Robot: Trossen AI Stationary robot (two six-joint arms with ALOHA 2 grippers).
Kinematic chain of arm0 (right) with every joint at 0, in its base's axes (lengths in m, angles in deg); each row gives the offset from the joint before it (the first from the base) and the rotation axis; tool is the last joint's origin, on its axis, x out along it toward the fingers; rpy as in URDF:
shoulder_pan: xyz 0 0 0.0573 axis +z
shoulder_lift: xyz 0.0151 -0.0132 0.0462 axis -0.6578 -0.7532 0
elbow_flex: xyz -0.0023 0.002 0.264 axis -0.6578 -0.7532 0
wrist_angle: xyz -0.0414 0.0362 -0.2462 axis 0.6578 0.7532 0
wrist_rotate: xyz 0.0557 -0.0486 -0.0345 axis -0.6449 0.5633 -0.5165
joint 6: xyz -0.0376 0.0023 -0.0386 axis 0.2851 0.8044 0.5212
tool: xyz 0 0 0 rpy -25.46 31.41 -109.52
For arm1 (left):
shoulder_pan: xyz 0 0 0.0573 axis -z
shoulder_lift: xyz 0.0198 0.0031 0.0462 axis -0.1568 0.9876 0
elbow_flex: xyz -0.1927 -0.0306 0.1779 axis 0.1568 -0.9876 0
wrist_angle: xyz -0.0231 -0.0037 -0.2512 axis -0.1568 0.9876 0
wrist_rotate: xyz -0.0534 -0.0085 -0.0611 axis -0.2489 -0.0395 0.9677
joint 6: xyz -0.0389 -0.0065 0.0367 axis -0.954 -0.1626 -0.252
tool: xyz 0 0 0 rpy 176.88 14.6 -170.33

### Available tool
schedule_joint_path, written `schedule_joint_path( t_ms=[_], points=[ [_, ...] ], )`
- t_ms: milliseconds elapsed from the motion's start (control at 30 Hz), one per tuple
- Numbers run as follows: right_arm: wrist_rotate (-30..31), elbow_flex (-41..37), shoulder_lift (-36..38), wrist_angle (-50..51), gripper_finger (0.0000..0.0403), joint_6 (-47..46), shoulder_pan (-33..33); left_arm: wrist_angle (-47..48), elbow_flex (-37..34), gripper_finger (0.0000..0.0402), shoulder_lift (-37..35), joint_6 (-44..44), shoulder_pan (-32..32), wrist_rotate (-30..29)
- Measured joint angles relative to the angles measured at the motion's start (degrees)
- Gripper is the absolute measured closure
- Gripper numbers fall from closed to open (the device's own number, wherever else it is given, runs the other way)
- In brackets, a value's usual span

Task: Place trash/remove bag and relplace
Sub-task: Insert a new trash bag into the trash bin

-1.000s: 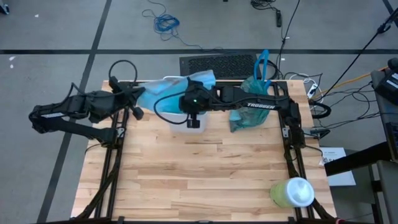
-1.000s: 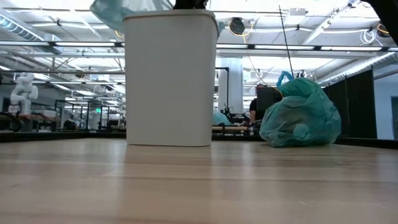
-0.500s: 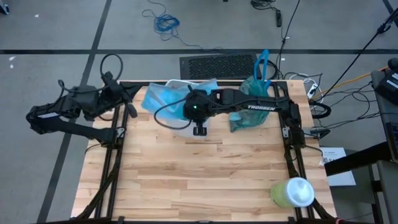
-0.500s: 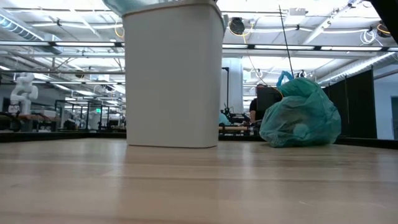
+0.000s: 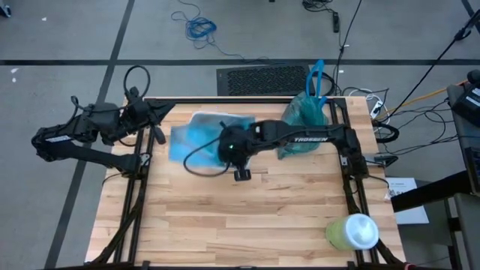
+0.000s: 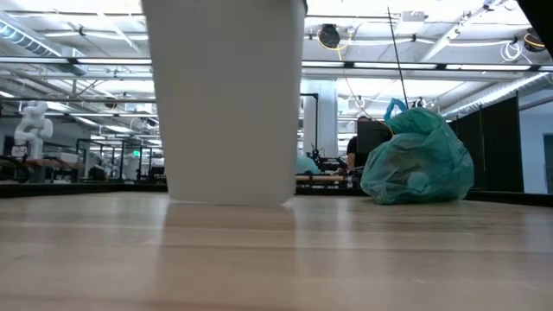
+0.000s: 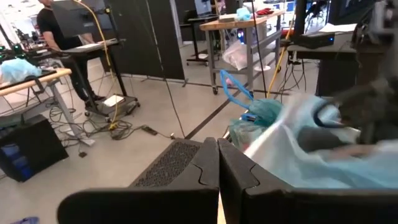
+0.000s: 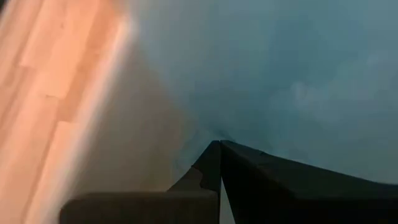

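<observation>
A sky-blue bag [image 5: 196, 135] is draped over the top of a white bin [image 6: 225, 104], which stands on the table's far half. My right gripper [image 5: 225, 147] reaches over the bin from the right and is shut on this bag [image 8: 280, 74]. My left gripper [image 5: 154, 124] waits shut [image 7: 218, 149] at the table's far left corner, apart from the bag [image 7: 298, 149]. The filled teal-green bag [image 5: 304, 112] with blue loop handles [image 5: 316, 79] sits on the table to the bin's right [image 6: 417, 164]. No loose scraps show. My right gripper pinches the sky-blue bag's plastic [image 8: 214, 134] between its two shut fingers, coming from above and pointing down at the bin's top. Whether it has one layer or several, I cannot tell. The bag lies spread over the bin's mouth below the wrist.
A pale-green container with a white top [image 5: 352, 231] stands at the table's near right corner. Bare wood lies across the near half [image 5: 240, 217]. Beyond the far edge are a floor mat [image 5: 262, 77] and cables [image 5: 196, 26]; a person [image 7: 53, 25] stands in the room.
My left gripper drew back from the sky-blue bag toward the table's far left corner and then kept still. My right gripper moved toward the near edge with the bag. The bag now lies spread over the bin's top. The bin slid toward the near edge, slightly left.
</observation>
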Motion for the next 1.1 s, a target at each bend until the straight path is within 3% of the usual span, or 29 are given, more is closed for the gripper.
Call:
schedule_joint_path(
  t_ms=[333,800,1000,1100],
  points=[
    [1.3,-0.1,5.8,-6.0,0.0403,3.3,2.6,-0.1,0.0,0.0402,-0.8,0.0,0.0,0.1],
    [1.2,-0.2,7.5,-11.5,0.0403,5.7,-7.8,-0.1,0.0,0.0402,-0.8,0.6,0.0,0.2],
    [1.6,-0.2,9.6,-11.9,0.0403,5.8,-8.7,8.3,0.0,0.0402,-0.6,-1.4,-0.2,-4.7],
    [2.8,-0.2,12.0,-12.9,0.0403,6.1,-8.2,13.6,0.0,0.0402,-0.3,-4.6,-0.2,-3.6]
  ],
)
